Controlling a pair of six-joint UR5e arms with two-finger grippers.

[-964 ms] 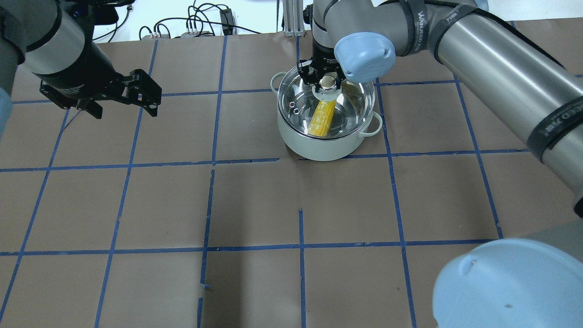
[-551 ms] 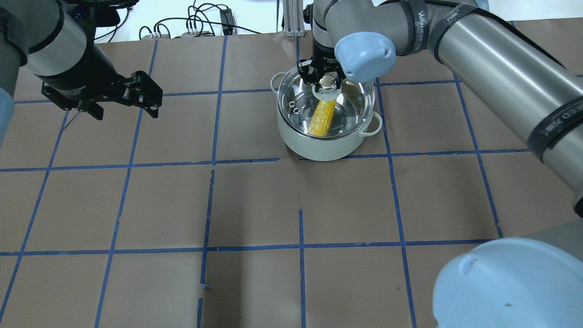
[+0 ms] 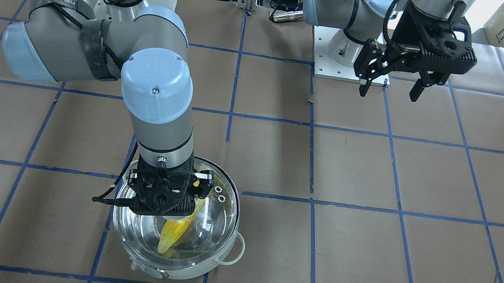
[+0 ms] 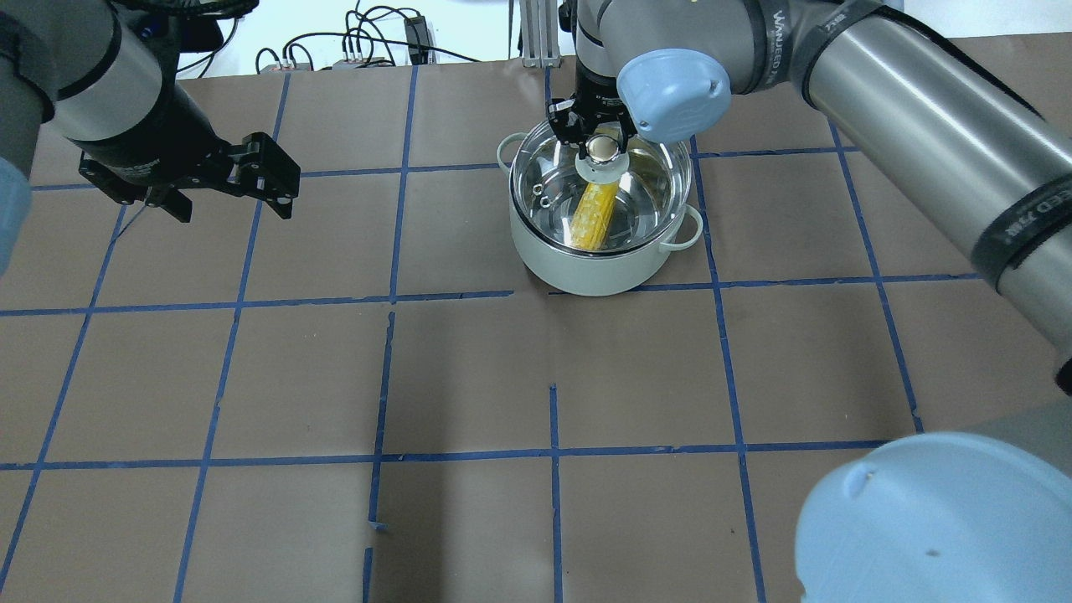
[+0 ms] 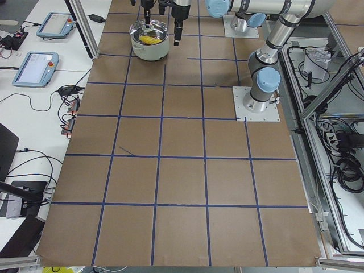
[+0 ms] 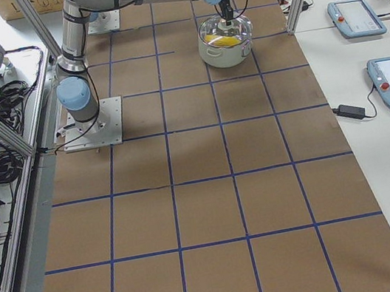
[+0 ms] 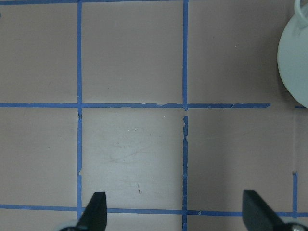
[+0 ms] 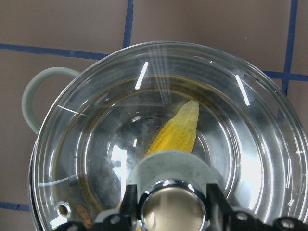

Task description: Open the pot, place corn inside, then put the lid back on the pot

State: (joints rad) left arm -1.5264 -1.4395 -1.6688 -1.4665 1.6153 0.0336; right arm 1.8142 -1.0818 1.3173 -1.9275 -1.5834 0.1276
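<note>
The white pot (image 4: 599, 268) stands on the table at the back middle. The yellow corn (image 4: 593, 219) lies inside it, seen through the glass. The clear lid (image 4: 645, 197) sits over the pot's rim. My right gripper (image 4: 601, 144) is straight above it, its fingers closed on the beige knob (image 8: 173, 211). The front view shows the same pot (image 3: 197, 272), corn (image 3: 172, 236) and right gripper (image 3: 163, 200). My left gripper (image 4: 233, 205) is open and empty, hovering far to the pot's left; it also shows in the front view (image 3: 389, 95).
The brown table cover (image 4: 469, 377) carries a grid of blue tape lines. Cables and an aluminium post (image 4: 536, 33) lie beyond the back edge. My right arm's elbow (image 4: 938, 519) fills the near right corner. The left wrist view shows the pot's edge (image 7: 294, 67) at its right.
My right arm has shifted slightly upward in the view while the lid and pot stay in place. My left gripper has moved only a little.
</note>
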